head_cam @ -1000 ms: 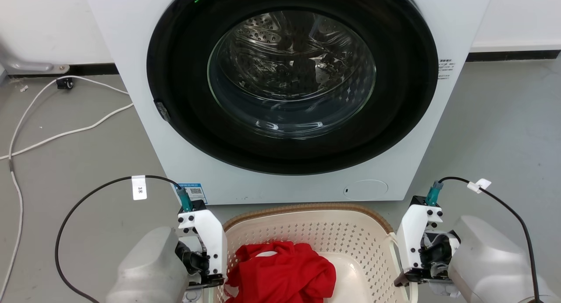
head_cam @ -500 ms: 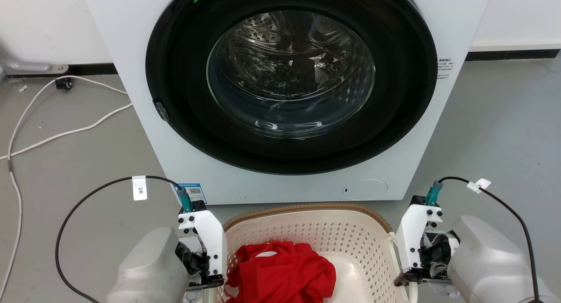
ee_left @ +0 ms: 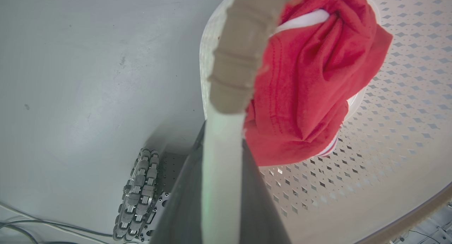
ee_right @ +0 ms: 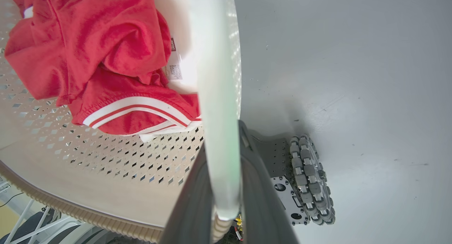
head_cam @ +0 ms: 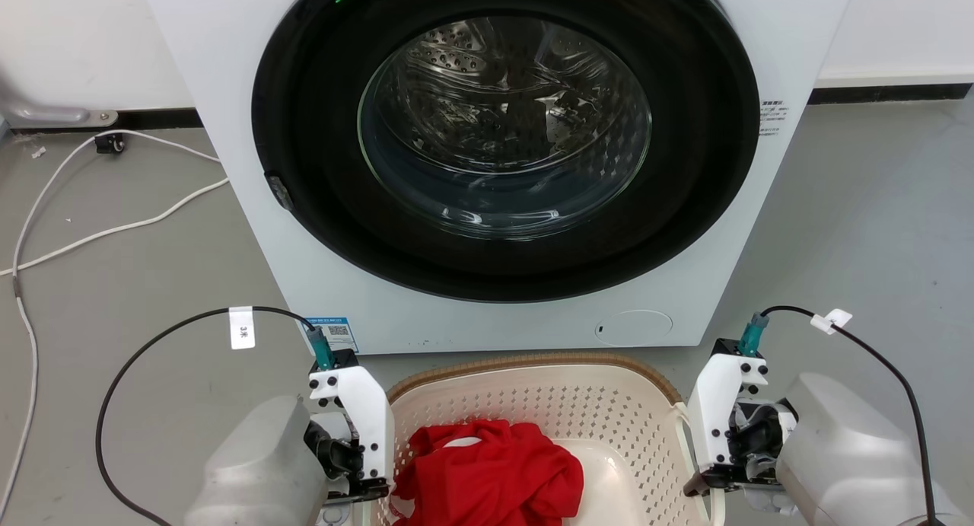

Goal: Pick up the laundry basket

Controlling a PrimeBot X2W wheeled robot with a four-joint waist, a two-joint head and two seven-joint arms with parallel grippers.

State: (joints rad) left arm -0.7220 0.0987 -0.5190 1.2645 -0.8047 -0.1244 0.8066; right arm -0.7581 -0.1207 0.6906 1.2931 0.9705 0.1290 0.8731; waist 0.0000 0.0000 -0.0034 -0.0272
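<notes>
washing machine (head_cam: 502, 153): white front-loader, round glass door shut, drum visible through it; takes up the upper middle of the head view.
floor (head_cam: 860, 229): plain grey, all round the machine.
laundry basket (head_cam: 533, 381): cream, perforated, brown woven-look rim. Sits just in front of the machine's base, bottom centre of the head view, between the two grippers. On the floor or raised: can't tell.
red garment (head_cam: 491, 476): bunched inside the basket, white stripe trim showing in the right wrist view.
left gripper (ee_left: 223, 138): at the basket's left side. Dark fingers (ee_left: 180, 201) flank the white left handle (ee_left: 220, 173), one each side, no gap visible; jaws closed on it. Brown rim runs on past the fingertips.
right gripper (ee_right: 223, 138): mirror case at the basket's right side. Fingers (ee_right: 261, 194) sit either side of the white right handle (ee_right: 219, 113), pressed against it; jaws clamped on the handle.
roller wheels: one on the floor beside the left fingers (ee_left: 137, 194), one beside the right fingers (ee_right: 310, 180), both outside the basket wall.
white cable (head_cam: 114, 229): loose on the floor, left of the machine.
black cables: one looping to each wrist, left (head_cam: 152, 343) and right (head_cam: 875, 351), each with a white tag.
</notes>
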